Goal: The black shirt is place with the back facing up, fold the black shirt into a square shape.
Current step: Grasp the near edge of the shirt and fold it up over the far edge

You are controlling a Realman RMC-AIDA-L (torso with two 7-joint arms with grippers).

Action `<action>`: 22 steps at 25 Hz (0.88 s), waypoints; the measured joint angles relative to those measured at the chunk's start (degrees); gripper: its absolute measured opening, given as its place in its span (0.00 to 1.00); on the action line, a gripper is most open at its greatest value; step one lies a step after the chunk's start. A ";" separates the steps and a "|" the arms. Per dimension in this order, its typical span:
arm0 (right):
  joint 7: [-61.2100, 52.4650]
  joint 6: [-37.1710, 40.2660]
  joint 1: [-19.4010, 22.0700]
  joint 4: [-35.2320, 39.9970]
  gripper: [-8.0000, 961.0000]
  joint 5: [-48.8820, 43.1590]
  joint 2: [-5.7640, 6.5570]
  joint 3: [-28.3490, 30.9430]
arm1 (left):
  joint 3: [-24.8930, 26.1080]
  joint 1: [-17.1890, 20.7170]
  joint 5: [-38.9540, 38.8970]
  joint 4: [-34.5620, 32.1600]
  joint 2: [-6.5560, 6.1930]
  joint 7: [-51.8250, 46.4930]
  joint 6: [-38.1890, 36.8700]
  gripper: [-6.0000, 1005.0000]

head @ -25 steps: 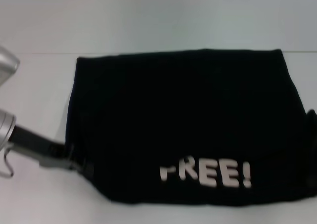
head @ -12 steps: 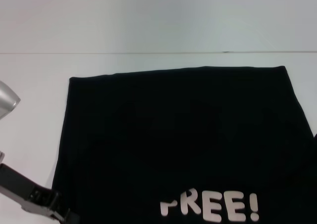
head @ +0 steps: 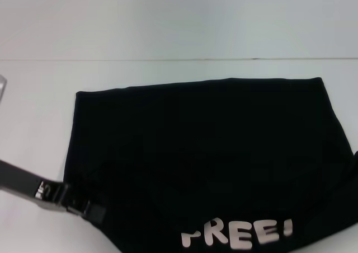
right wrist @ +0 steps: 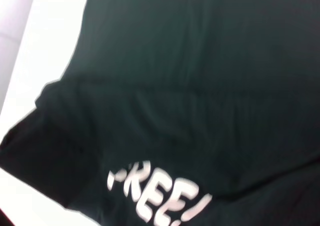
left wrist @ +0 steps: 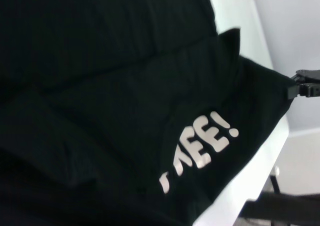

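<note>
The black shirt (head: 207, 152) lies spread on the white table, its white "FREE!" lettering (head: 238, 235) facing up near the front edge. A folded layer shows across it in the left wrist view (left wrist: 125, 86) and the right wrist view (right wrist: 200, 86). My left gripper (head: 92, 211) sits at the shirt's front left edge, shut on the cloth. My right gripper (left wrist: 300, 86) is out of the head view; the left wrist view shows it at the shirt's front right corner, with the cloth drawn to a point in its fingers.
The white table (head: 168, 74) extends behind and to the left of the shirt, ending at a pale wall. Its front edge (left wrist: 250, 186) runs close beside the lettering.
The shirt has slid toward me, so its far edge and lettering sit lower in the head view. My left gripper dropped low, then came back up and inward at the shirt's edge.
</note>
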State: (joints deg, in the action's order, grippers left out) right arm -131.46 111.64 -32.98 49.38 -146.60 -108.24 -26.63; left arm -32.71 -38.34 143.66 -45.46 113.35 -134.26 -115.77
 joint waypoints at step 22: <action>-4.30 -22.08 -5.84 -2.05 0.08 8.09 1.36 4.31 | 7.13 -5.01 -6.74 2.15 -2.08 -12.24 23.65 0.01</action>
State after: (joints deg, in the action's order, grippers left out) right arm -135.75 89.56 -38.82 47.33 -138.51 -106.88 -22.32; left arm -25.58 -43.35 136.92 -43.31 111.27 -146.51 -92.12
